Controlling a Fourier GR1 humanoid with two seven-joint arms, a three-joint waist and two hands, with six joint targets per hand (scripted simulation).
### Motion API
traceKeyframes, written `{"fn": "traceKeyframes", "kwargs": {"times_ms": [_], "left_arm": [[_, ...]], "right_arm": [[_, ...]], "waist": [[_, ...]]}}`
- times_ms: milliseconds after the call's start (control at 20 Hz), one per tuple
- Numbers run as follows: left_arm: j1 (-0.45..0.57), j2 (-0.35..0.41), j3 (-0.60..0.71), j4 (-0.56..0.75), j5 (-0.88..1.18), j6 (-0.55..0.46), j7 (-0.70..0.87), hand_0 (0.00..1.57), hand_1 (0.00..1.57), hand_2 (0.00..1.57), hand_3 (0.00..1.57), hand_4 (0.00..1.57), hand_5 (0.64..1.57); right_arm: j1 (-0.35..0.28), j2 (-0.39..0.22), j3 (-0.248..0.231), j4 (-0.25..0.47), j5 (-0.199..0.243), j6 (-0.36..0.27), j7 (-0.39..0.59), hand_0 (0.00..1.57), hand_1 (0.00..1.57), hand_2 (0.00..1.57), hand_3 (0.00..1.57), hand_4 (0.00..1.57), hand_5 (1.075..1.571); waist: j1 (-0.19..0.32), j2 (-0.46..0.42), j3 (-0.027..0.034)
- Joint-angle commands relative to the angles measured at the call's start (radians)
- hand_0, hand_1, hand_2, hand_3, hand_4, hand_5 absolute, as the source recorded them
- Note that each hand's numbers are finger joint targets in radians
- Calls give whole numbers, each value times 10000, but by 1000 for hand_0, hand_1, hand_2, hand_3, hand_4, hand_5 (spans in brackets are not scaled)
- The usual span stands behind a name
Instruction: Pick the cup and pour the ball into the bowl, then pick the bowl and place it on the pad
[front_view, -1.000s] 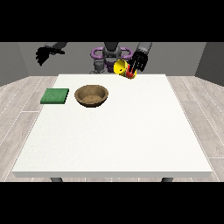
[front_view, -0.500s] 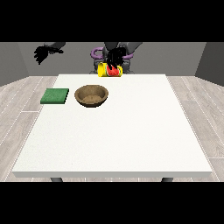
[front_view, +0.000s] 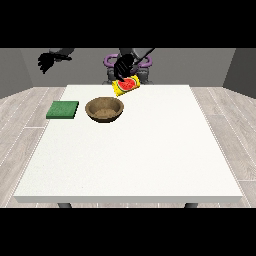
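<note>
The cup (front_view: 126, 86), yellow with a red picture on its outside, now hangs above the far rim of the bowl (front_view: 104, 109), just to its right; a second ago it was further right near the far edge of the worktop (front_view: 130, 150), and half a second ago it was roughly where it is now but less tipped. It is tilted hard, its yellow mouth turned toward the left and slightly down. No ball can be made out in the cup or in the bowl. The brown bowl sits upright on the worktop in the far left part, its hollow showing only its own brown inside, and it has not moved. The green pad (front_view: 63, 109) lies flat just left of the bowl, apart from it, unchanged as well. The hand at the view's right (front_view: 123, 67) is wrapped around the far end of the cup from above and holds it clear of the surface, its arm reaching in from the right. The hand at the view's left (front_view: 47, 61) hangs in the air beyond the far left corner of the worktop, well apart from everything, fingers curled round nothing, about where it was before.
</note>
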Motion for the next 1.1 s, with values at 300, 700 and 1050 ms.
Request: {"fn": "traceKeyframes", "kwargs": {"times_ms": [300, 700, 1050], "left_arm": [[-73, 92, -4, -264, -1072, -797, -924, 1447, 1447, 1571, 1571, 1532, 1135], [1489, -275, 5251, -2521, 4516, 2630, -173, 1175, 1175, 1443, 1274, 1465, 1170], [3697, -868, 6538, -4624, 10277, 3739, -2007, 0, 0, 0, 0, 0, 1550]], "right_arm": [[-154, 794, 300, -268, -42, -913, 1077, 0, 0, 0, 0, 0, 1568], [65, 600, -343, -72, -235, -1292, 664, 0, 0, 0, 0, 251, 1567], [-1078, 1360, 60, -562, -98, -2012, 703, 0, 0, 0, 0, 303, 1568]], "waist": [[271, -288, -20], [1715, 340, -128], [1464, 1903, -241]]}}
